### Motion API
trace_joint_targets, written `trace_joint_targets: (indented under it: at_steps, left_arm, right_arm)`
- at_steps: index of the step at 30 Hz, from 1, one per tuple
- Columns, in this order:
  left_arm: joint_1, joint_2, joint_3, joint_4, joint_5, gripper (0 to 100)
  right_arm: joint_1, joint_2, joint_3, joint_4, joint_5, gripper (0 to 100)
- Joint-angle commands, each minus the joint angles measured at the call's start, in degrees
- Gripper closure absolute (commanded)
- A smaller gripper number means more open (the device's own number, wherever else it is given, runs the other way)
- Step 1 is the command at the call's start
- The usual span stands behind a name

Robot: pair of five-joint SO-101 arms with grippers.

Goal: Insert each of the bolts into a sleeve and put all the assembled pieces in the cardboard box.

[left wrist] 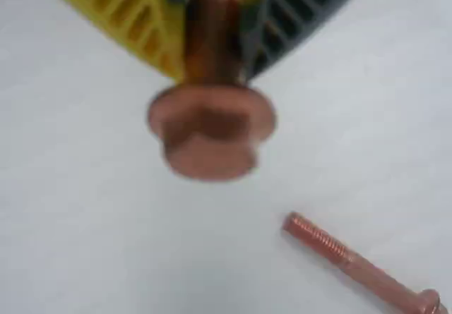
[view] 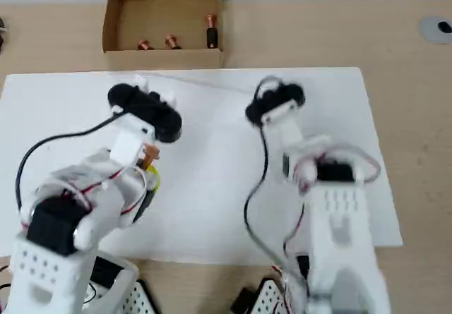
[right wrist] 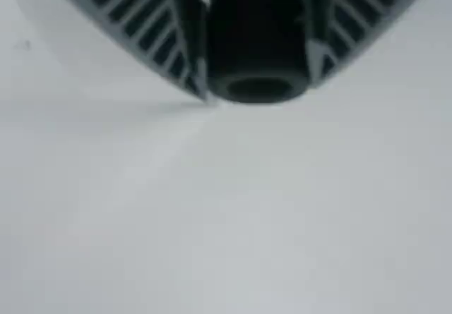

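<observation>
My left gripper [left wrist: 214, 74] is shut on a copper bolt [left wrist: 210, 127], held between a yellow finger [left wrist: 134, 25] and a dark one, with the flanged head towards the camera. A second copper bolt [left wrist: 360, 264] lies loose on the white sheet just beyond it. In the high view the held bolt [view: 150, 152] peeks out under the left arm. My right gripper [right wrist: 258, 85] is shut on a black sleeve [right wrist: 258, 46], its open end just above the sheet. The cardboard box [view: 113, 25] at the back holds three assembled pieces [view: 211, 30].
A white sheet [view: 212, 187] covers the middle of the wooden table. Both arms stand over it, left and right, with black cables trailing back. The arms' perforated base plates and wiring sit at the near table edge [view: 268, 300].
</observation>
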Motion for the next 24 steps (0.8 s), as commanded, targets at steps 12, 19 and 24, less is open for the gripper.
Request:
trace_joint_targets:
  at_steps: [12,19,24]
  left_arm:
    - [-6.95,-9.01,0.18,4.66,-3.78,98]
    - [-7.56,-9.01,-0.09,4.48,-4.84,98]
    - [-7.56,-9.01,-0.09,4.48,-4.92,98]
  right_arm:
    - [1.19,31.87,-26.24,10.2,-2.73,98.7]
    - [-0.4,32.22,-26.07,10.29,-0.88,98.7]
    - [-0.84,32.22,-26.07,10.29,0.97,98.6]
